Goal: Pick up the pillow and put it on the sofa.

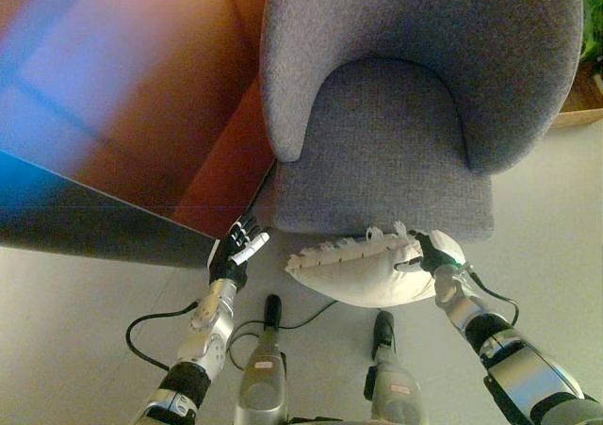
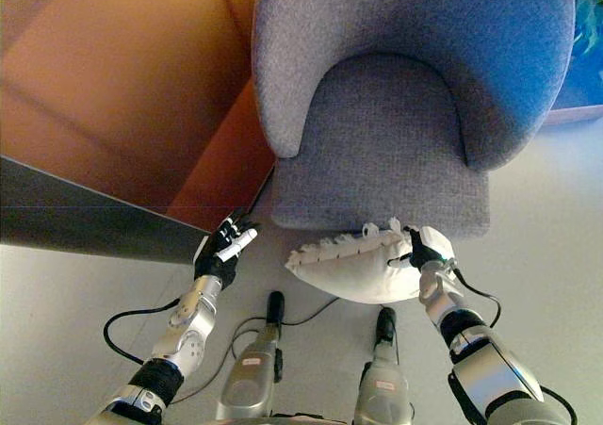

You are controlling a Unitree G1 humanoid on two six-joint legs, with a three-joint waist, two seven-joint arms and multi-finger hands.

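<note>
Pillow (image 1: 363,272): white, fringed edge, held off the floor just before the sofa's (image 1: 396,152) front edge. Right hand (image 1: 435,253): fingers clamped on the pillow's right end. Left hand (image 1: 237,252): left of the pillow, apart from it, fingers loosely extended, holding nothing. Sofa: grey, seat bare.

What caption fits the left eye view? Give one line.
Right hand grips white pillow before grey sofa; left hand open, empty.
</note>
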